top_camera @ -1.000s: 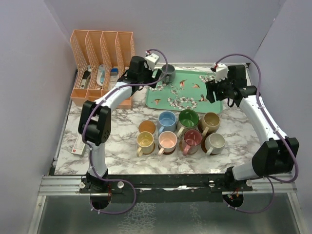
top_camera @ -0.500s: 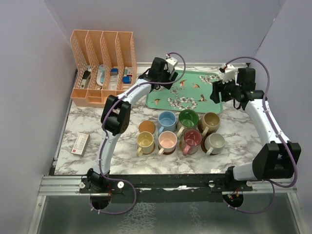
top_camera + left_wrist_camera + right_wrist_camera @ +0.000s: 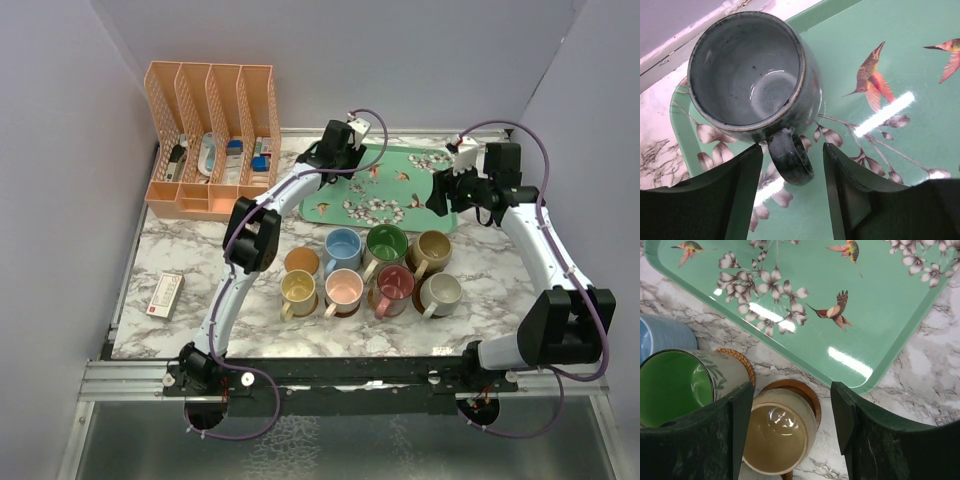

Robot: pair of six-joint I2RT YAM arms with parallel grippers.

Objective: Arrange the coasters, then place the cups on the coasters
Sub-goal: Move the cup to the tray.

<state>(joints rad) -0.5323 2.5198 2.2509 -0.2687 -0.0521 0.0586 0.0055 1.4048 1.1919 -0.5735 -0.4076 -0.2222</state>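
Inside the half-open left claw (image 3: pixel 792 150) sits the handle of the grey mug (image 3: pixel 747 70), ungripped.

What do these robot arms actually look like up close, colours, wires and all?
The left arm and right arm match: slim pale tubes joined by chunky black joints. A thin purple cable loops along each. A small white box sits at each wrist. The fingers are broad, dark green-black slabs with a matte finish.
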